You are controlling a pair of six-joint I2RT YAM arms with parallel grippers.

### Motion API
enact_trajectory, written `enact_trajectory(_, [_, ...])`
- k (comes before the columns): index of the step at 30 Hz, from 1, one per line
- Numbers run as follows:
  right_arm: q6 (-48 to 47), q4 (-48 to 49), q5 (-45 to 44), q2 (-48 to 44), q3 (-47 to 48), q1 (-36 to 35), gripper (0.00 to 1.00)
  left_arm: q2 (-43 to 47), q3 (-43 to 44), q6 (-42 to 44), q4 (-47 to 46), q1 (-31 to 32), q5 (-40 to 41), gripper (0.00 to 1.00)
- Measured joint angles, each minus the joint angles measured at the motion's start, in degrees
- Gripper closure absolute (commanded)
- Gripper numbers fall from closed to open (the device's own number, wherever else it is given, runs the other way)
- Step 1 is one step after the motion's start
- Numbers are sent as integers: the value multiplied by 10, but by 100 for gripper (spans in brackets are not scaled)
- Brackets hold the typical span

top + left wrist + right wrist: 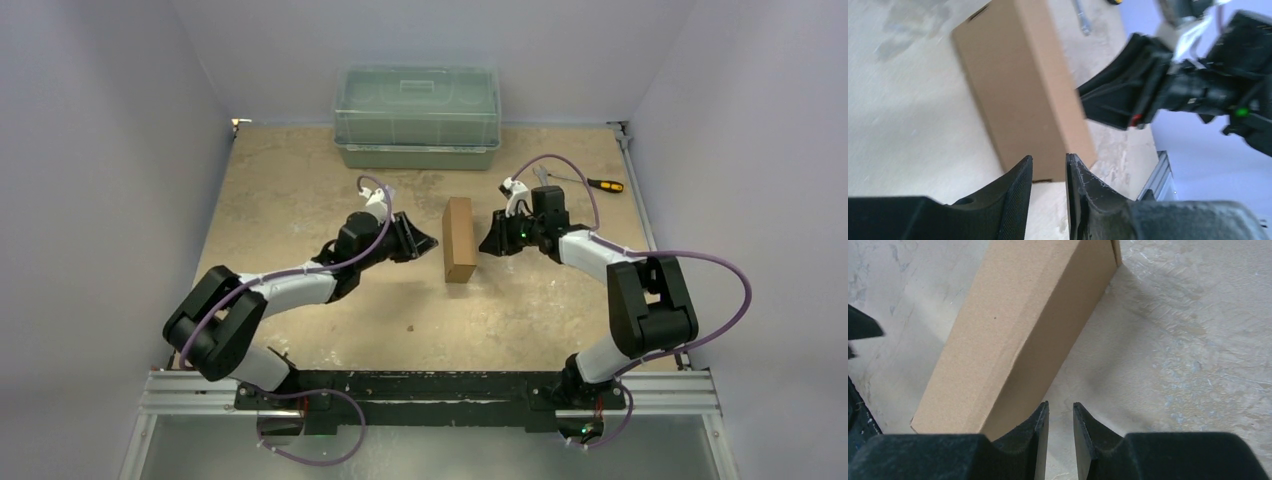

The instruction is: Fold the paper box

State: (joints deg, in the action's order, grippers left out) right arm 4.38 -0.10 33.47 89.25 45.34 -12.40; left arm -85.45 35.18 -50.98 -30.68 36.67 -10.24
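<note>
Starting at the left fingers (1015,195): a narrow gap is seen between them, nothing pinched in it, so they count as released. They are aimed at the near lower corner of the paper box (1023,90), just beside it, not touching.
Right fingers (1028,445): same deal, slightly parted with only bare surface (1173,340) showing in the gap. Nothing is grasped. They are parked just beside the box's long side wall.
Box position: it's laid flat mid-surface between the two arms, long axis running away from the bases.
Done so far: a closed oblong carton is already formed, walls up and top panel down flat.
Left to do: probably very little. The end closures can't be checked fully, and one far end edge looks a touch proud in the right wrist view, so a final tuck might be needed.
Edges: the long top creases look crisp, and slot cuts are visible at both ends in the left wrist view.
Room: open surface is available on the near side. The green bin (417,115) at the far edge and the screwdriver (600,184) at far right are well apart from the box.
</note>
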Motion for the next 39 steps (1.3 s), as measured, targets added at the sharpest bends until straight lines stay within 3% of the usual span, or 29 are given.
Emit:
enact_trajectory(4, [-4, 0, 0, 0, 2, -6, 73, 0, 57, 33, 13, 6, -31, 94])
enact_trajectory(11, [-8, 0, -5, 0, 4, -7, 73, -102, 168, 48, 16, 35, -74, 100])
enact_trajectory(18, [-10, 0, -9, 0, 4, -7, 73, -167, 183, 51, 33, 45, -82, 100])
enact_trajectory(39, [-21, -5, -8, -15, 4, -7, 73, -114, 107, 52, 3, 5, -57, 100])
